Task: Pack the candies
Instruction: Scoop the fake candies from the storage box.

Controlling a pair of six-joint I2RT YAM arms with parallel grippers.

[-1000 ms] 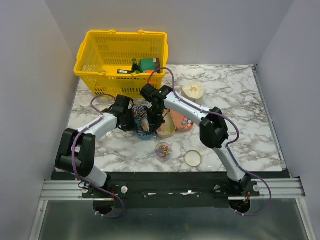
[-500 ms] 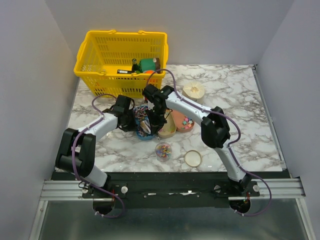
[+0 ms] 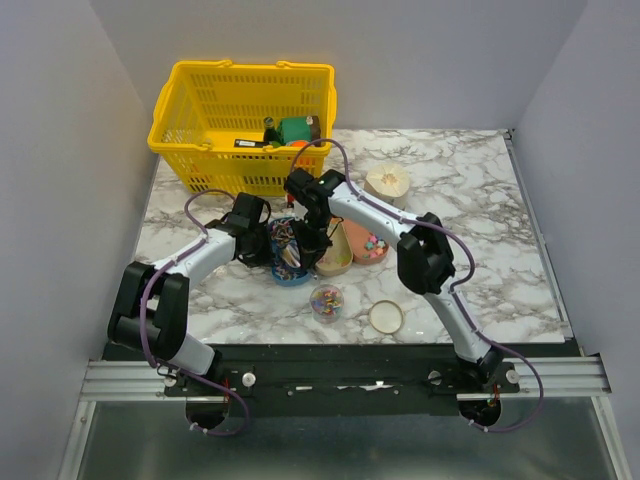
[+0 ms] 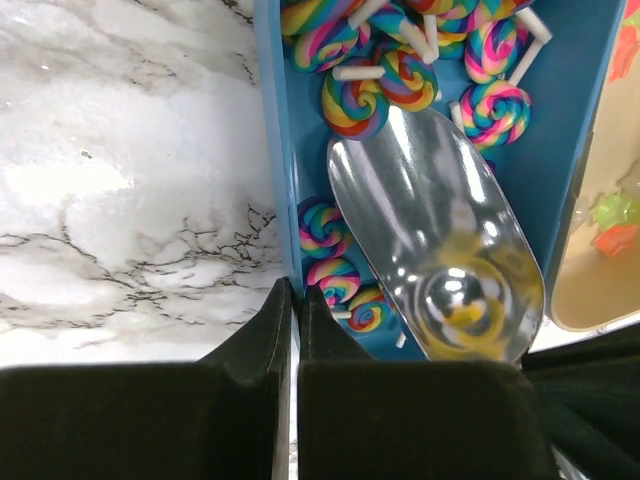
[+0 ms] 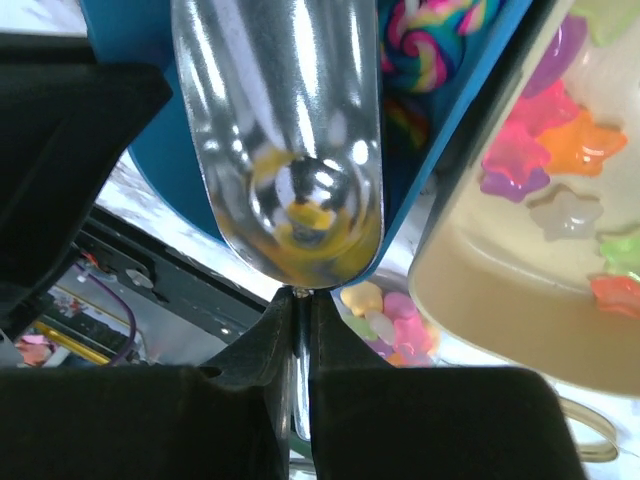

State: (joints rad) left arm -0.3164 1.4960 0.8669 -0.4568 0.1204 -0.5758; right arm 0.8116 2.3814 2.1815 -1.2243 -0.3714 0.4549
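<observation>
Left wrist view, one blue tray (image 4: 275, 150), one silver scoop (image 4: 440, 260), one tan tray (image 4: 592, 290).

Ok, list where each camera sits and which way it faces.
Top external: fixed above and behind the arm bases, looking down on the marble table; both arms show.
Left wrist: on the left arm, looking down past the left gripper, shut on the blue tray at its wall.
Right wrist: on the right arm, looking along the right gripper, shut on the scoop by its handle.
Shared: both wrist views show the scoop and the blue tray's lollipops.
</observation>
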